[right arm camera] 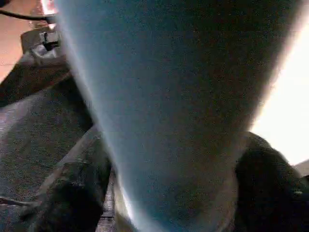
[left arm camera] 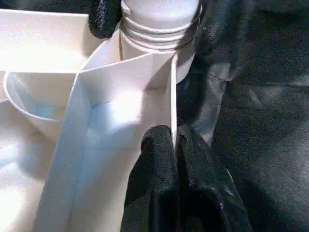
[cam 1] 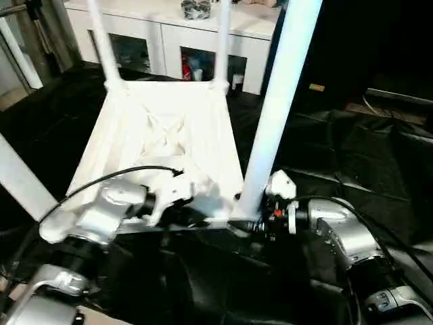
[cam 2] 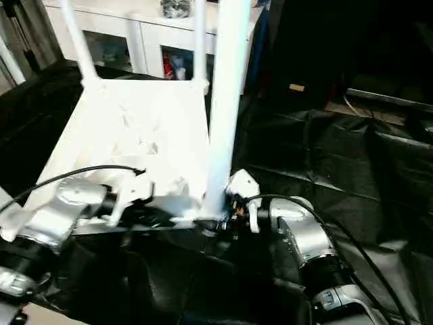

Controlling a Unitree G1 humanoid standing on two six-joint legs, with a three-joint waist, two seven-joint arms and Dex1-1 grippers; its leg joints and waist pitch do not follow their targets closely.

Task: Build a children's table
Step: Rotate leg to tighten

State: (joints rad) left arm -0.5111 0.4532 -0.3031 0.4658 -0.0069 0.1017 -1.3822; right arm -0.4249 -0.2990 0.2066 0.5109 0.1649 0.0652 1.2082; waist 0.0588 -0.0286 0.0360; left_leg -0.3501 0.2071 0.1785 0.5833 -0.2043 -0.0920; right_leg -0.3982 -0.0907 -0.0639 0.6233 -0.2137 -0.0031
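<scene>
The white plastic children's table [cam 1: 162,135] lies upside down on black sheeting [cam 1: 352,169], ribbed underside up, two tube legs standing at its far corners. The right hand [cam 1: 252,215] is clamped on a third white tube leg [cam 1: 277,101], upright at the near corner socket. The left hand [left arm camera: 176,145] pinches a thin rib beside that socket.

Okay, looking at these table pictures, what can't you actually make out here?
- How far the near leg sits in its corner socket: in the left wrist view black fingers cover the joint beside the threads.
- Top ends of the legs: cut off by the upper edge in the eye views.
- What is behind the cabinet's glass doors: too small and dim.
- The right gripper's contact with the leg: the leg blocks the right wrist view.
</scene>
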